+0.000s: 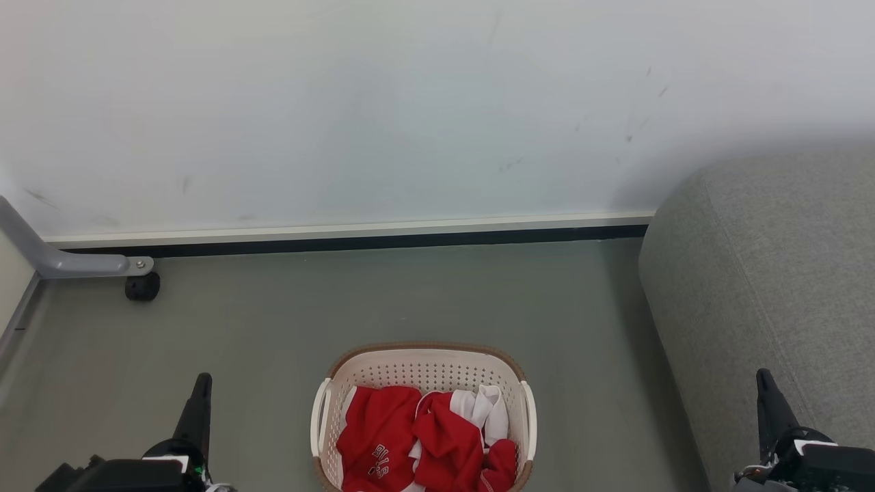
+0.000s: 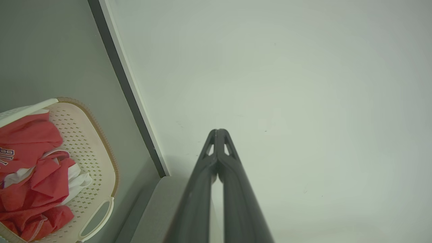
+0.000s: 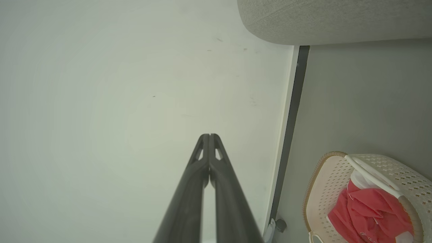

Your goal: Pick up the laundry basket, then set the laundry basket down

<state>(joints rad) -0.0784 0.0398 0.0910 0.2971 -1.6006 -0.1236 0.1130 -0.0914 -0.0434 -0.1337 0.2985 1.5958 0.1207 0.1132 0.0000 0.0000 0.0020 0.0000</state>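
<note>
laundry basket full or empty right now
Partly full. The laundry basket sits upright on the floor with crumpled red and white clothes inside. The perforated wall on its far side is bare above them.

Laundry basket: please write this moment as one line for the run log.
laundry basket: on floor, holds red and white clothes | left gripper: shut, apart from basket | right gripper: shut, apart from basket

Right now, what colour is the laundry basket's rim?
The rim is brown; head view shows it best.
</note>
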